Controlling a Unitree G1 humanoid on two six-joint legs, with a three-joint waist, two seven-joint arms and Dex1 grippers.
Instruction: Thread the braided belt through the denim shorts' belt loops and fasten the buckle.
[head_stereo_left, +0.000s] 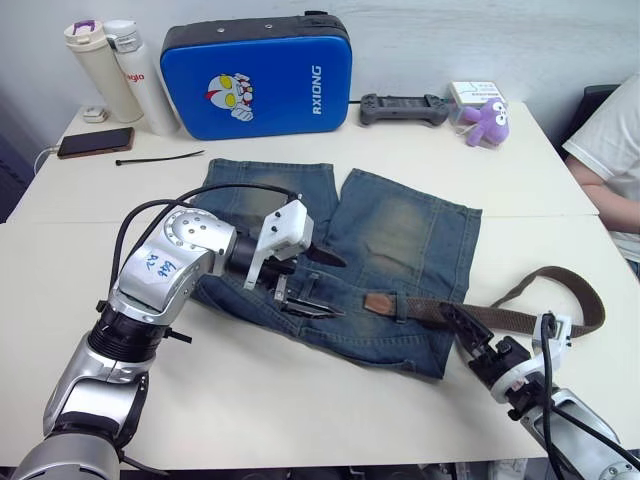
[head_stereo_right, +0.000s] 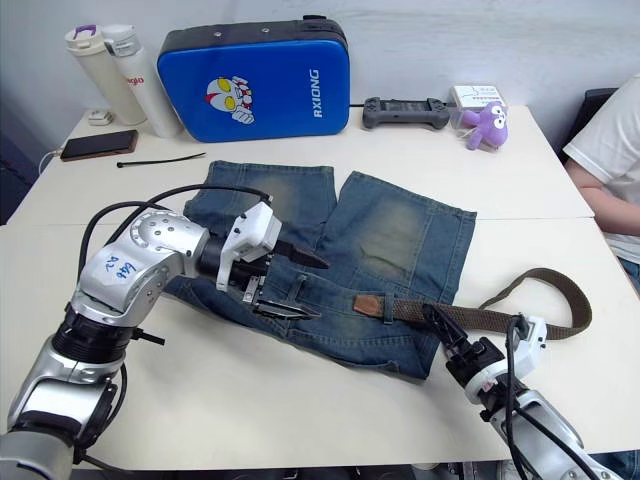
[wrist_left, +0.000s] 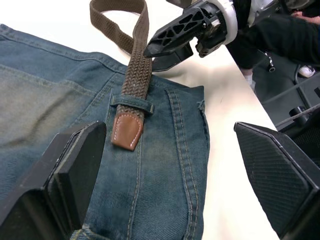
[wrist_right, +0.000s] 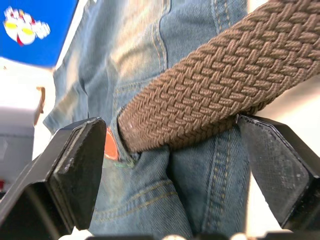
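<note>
Counter (head_stereo_left: 300, 400): shorts (head_stereo_left: 400, 240) lie flat.
Belt (wrist_left: 135, 75): tip through one loop (wrist_left: 131, 103).
Left hand (wrist_left: 170, 165): spread; should pinch tip.
Right hand (wrist_right: 172, 165): spread; should feed slack.

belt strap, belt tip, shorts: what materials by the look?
Braided belt: woven fabric cord, matte brown; the plaited weave shows plainly. Its tip: likely leather, smooth tan with white edge stitching. Denim shorts: faded blue denim, twill grain and doubled seams visible.

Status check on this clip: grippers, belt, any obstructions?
Both grippers open: left gripper over the denim shorts, right gripper at the braided belt. Tan tip through one belt loop. No obstructions.
</note>
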